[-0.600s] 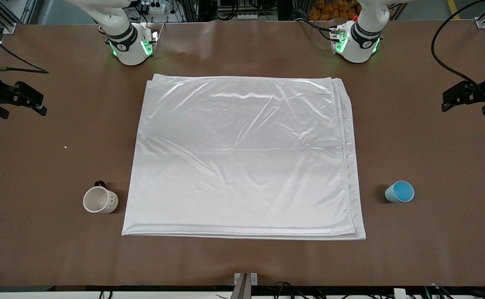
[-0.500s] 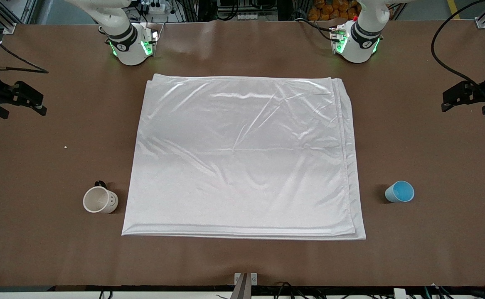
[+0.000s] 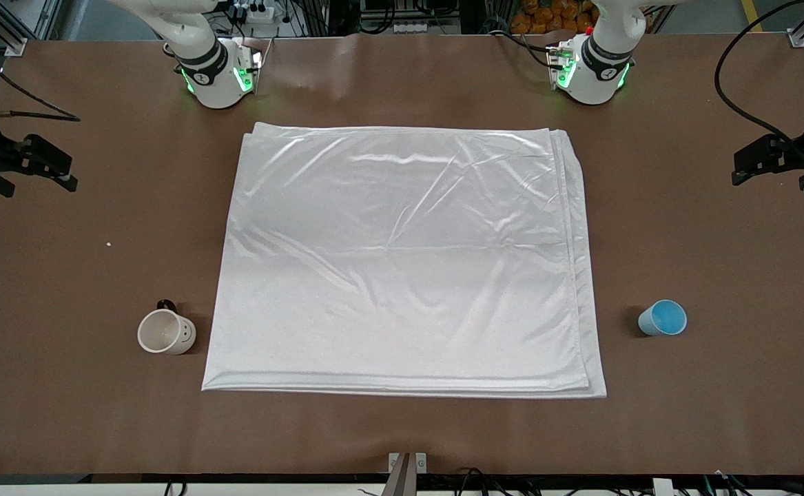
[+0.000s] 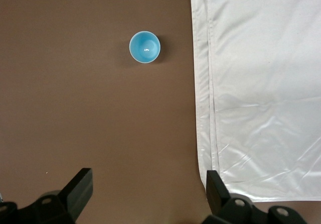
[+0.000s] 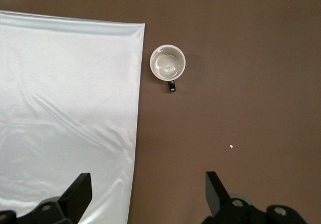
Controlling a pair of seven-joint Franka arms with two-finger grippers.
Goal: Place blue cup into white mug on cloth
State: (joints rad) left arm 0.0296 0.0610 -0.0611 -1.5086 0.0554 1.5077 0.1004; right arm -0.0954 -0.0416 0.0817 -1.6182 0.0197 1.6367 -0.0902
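The cloth [image 3: 402,262] lies flat in the middle of the brown table. The white mug [image 3: 166,331] stands upright on bare table beside the cloth's near corner, toward the right arm's end; it also shows in the right wrist view [image 5: 168,64]. The blue cup [image 3: 663,318] stands upright on bare table beside the cloth, toward the left arm's end, and shows in the left wrist view [image 4: 145,47]. My left gripper [image 4: 149,184] is open and empty, high over the table [image 3: 753,162]. My right gripper [image 5: 149,184] is open and empty, high over its end [image 3: 54,169].
Bare brown table [image 3: 402,434] surrounds the cloth on every side. A small white speck [image 3: 109,243] lies on the table toward the right arm's end. The arm bases [image 3: 219,76] stand along the table's edge farthest from the front camera.
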